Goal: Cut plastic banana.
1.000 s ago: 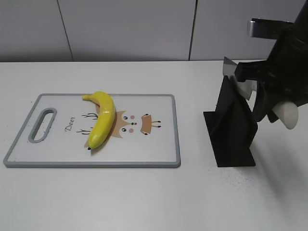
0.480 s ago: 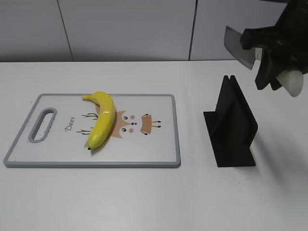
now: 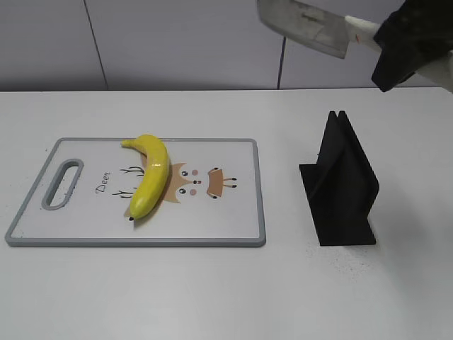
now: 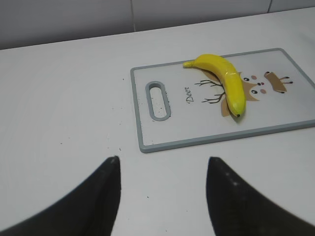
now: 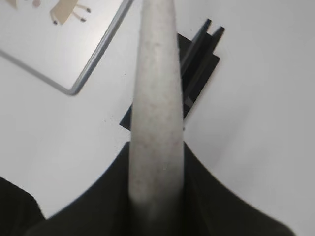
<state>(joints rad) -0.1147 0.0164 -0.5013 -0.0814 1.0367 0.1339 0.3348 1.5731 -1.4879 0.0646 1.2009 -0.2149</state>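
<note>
The right gripper (image 3: 386,44) pinches a shiny flat knife (image 3: 303,25) (upper right). The smooth curved plastic banana (image 3: 150,176) lies on the cutting board (image 3: 233,219); the left gripper (image 4: 162,184) is spread.

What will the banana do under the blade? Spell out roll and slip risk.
The plastic banana looks glossy, so it may slide on the smooth cutting board. It lies on its curved side with nothing bracing it, so off-centre pressure could pivot it. It probably stays stiff, not squashing. The left gripper is open, away from it; the right gripper holds the knife high.
</note>
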